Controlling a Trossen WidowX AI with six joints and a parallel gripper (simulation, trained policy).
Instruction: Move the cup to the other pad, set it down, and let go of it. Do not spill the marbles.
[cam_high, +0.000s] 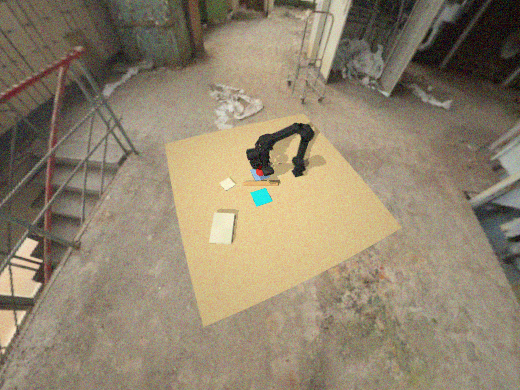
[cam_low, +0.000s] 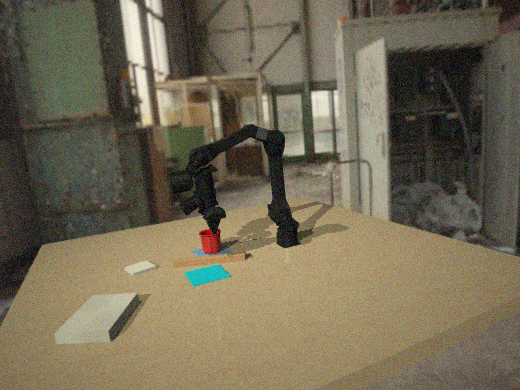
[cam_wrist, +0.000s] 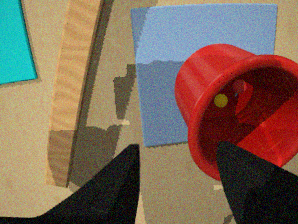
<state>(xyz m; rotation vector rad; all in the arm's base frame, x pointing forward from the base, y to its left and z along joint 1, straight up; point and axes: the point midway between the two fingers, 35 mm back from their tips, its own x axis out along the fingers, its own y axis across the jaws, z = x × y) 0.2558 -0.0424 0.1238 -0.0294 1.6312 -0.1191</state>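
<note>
A red cup (cam_high: 260, 172) (cam_low: 210, 242) (cam_wrist: 207, 80) stands upright on the blue pad (cam_low: 199, 253) (cam_wrist: 165, 35). In the wrist view a yellow marble (cam_wrist: 220, 100) shows inside it, with a reddish one partly seen beside it; part of the inside is in shade. My gripper (cam_low: 214, 231) (cam_wrist: 178, 152) is partly open with nothing between its fingers. Its tips are low, at about the height of the cup's rim. In the wrist view the right finger overlaps the near rim; whether they touch I cannot tell. The cyan pad (cam_high: 261, 197) (cam_low: 208, 275) (cam_wrist: 15, 45) has nothing on it.
A low wooden bar (cam_high: 255, 184) (cam_low: 200, 260) (cam_wrist: 75, 65) lies between the two pads. A small pale tile (cam_high: 227, 184) (cam_low: 140, 268) lies off one end of the bar. A larger pale block (cam_high: 222, 228) (cam_low: 95, 315) lies farther from the arm's base, past the cyan pad.
</note>
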